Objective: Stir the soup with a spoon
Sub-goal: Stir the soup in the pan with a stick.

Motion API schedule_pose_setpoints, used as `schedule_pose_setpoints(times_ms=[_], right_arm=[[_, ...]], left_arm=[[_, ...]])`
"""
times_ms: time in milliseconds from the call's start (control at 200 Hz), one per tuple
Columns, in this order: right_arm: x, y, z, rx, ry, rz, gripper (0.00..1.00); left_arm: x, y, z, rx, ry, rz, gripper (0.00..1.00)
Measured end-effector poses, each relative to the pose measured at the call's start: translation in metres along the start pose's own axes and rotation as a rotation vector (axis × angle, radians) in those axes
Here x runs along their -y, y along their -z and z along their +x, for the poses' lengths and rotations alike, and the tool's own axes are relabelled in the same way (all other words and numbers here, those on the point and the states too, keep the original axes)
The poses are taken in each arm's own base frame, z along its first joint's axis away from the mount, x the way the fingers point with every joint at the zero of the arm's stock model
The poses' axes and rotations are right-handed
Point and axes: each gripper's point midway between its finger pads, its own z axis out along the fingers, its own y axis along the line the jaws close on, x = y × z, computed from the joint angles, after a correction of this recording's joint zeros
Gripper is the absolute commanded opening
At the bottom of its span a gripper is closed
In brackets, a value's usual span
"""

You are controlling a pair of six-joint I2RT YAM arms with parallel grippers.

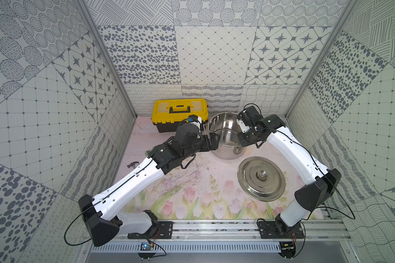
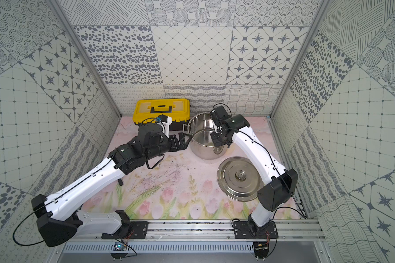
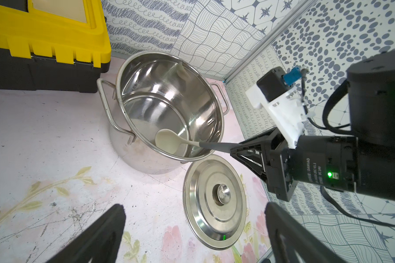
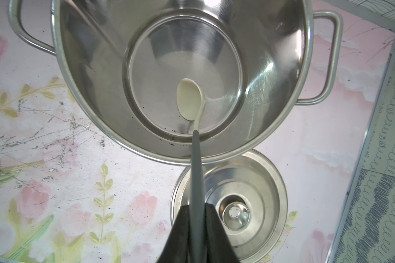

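hidden in both top views, the cream-bowled grey-handled spoon point(image 4: 191, 100) dips into the shiny steel stockpot point(image 4: 271, 68) from the right gripper point(image 4: 197, 206) pinching it at the four o'clock rim; left gripper point(image 3: 194, 211) gapes empty.

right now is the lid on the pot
No, the lid lies knob up beside the pot, which stands open with the spoon dipped inside.

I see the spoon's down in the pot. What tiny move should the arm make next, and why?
Probably sweep the spoon in a small circle around the floor of the pot. The right gripper is shut on its grey handle, the cream bowl sits low inside the pot, and the lid lies off beside it. The left gripper is open, holding nothing.
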Motion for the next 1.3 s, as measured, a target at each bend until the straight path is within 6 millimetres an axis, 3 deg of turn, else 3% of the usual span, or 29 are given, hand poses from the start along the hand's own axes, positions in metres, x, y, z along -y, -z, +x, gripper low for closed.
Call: schedule_pose_setpoints(times_ms=[145,470,655,810,1010,1296], right_arm=[[-0.015,-0.002,-0.005,0.002,-0.007,-0.042,0.00],[-0.033,-0.022,-0.055,0.048,-0.029,-0.062,0.00],[-0.024,-0.020,-0.083,0.106,-0.056,-0.037,0.00],[0.004,-0.013,-0.098,0.142,-0.101,0.006,0.00],[0.041,-0.015,-0.093,0.121,-0.121,0.086,0.00],[0.068,-0.017,-0.051,0.027,-0.101,0.139,0.00]], left_arm=[[-0.001,0.000,0.001,-0.002,0.010,-0.001,0.99],[-0.002,0.002,0.002,0.000,0.032,0.002,0.99],[-0.002,0.005,0.002,0.003,0.037,0.005,0.99],[-0.002,0.005,0.002,0.003,0.037,0.005,1.00],[-0.001,0.005,0.002,0.004,0.036,0.006,1.00],[0.001,0.003,0.002,-0.005,0.033,0.015,1.00]])
